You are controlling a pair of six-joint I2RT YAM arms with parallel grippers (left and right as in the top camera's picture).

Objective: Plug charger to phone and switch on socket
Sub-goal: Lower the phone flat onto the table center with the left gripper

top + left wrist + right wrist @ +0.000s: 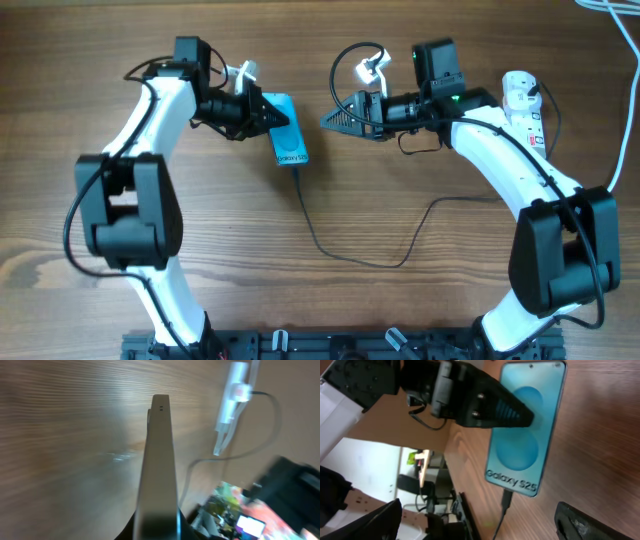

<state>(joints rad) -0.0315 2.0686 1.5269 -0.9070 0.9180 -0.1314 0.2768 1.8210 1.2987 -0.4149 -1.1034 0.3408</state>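
The phone (289, 142) has a turquoise screen with "Galaxy S25" text and sits left of the table's middle. My left gripper (262, 113) is shut on its upper end. In the left wrist view the phone (160, 460) shows edge-on between the jaws. The charger (345, 255), a thin black cable, has its connector tip (506, 500) in the phone's (527, 430) lower edge. It runs down, then right toward the socket (522, 100), a white power strip at the far right. My right gripper (335, 120) is open and empty, just right of the phone; in the right wrist view it (485, 530) faces the screen.
A thick white power lead (625, 45) runs along the far right edge. A black rail (320, 345) lies along the table's front edge. The socket also shows in the left wrist view (232, 405), with the thin cable (190, 475) below it.
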